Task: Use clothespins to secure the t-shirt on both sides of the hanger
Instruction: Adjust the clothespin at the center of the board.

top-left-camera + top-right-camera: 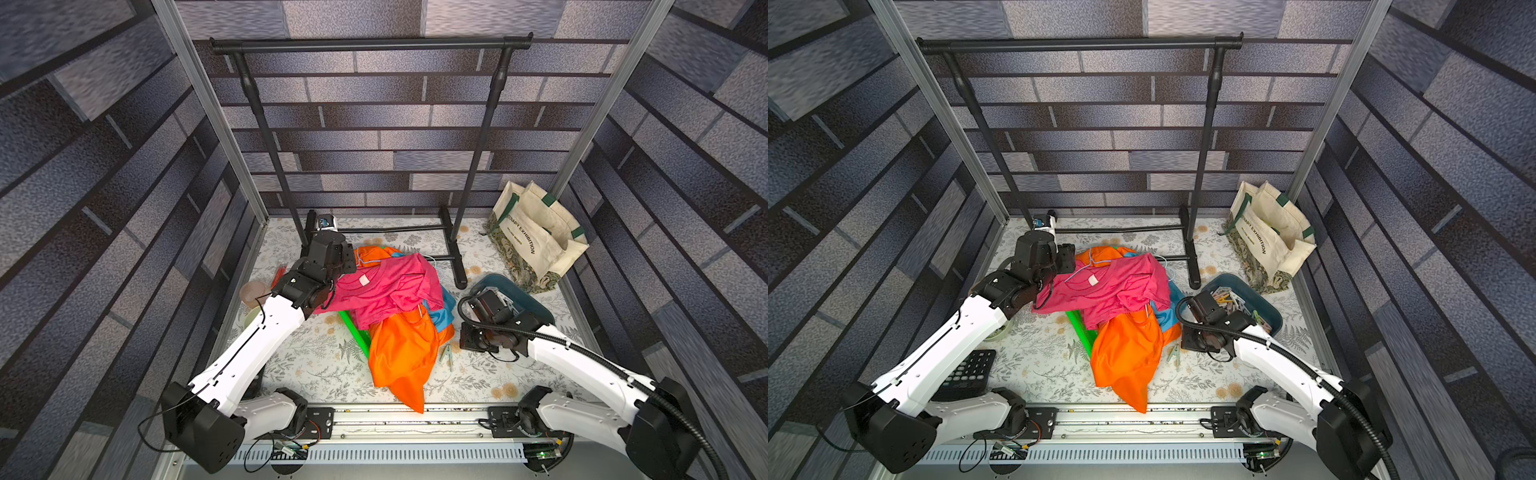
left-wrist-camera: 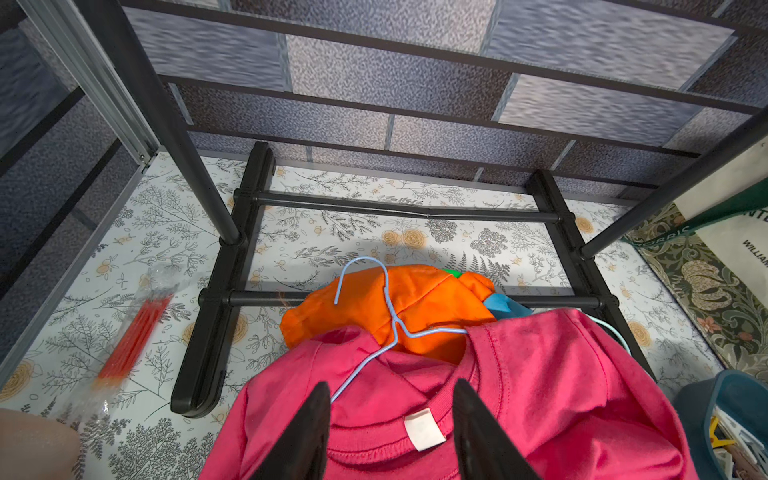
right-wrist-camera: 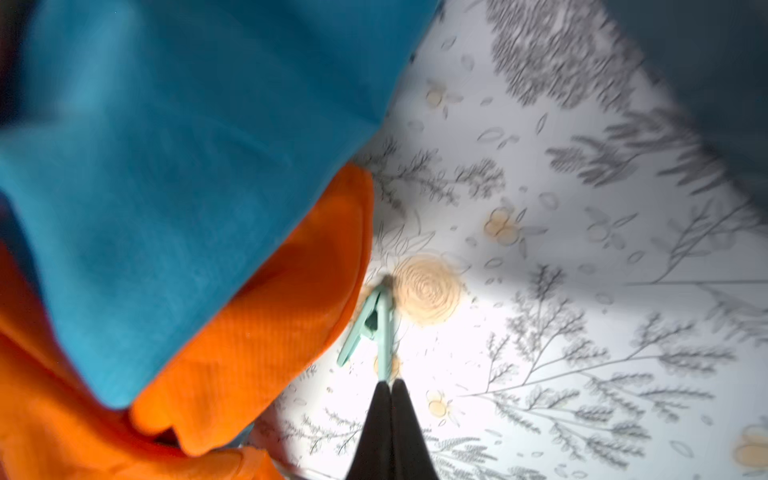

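The pink t-shirt (image 1: 386, 286) (image 2: 540, 395) lies crumpled on top of a clothes pile. A pale blue wire hanger (image 2: 390, 307) (image 1: 1090, 262) runs in through its neck. My left gripper (image 2: 392, 388) is open, its fingers standing either side of the collar and its white label. A mint green clothespin (image 3: 382, 320) (image 1: 444, 353) lies on the table beside the orange cloth. My right gripper (image 3: 390, 383) is shut, its tips right at the end of one leg of that clothespin; whether the leg is pinched does not show. More clothespins (image 1: 1229, 301) fill a blue bin (image 1: 1266, 307).
An orange garment (image 1: 399, 357), a blue one (image 1: 442, 316) and a green piece (image 1: 353, 332) lie under the pink shirt. The black garment rack (image 1: 370, 43) stands behind, its foot (image 1: 457, 266) by the bin. There is a tote bag (image 1: 536, 237) at the back right, and a calculator (image 1: 967, 374) and red sticks (image 2: 133, 332) at the left.
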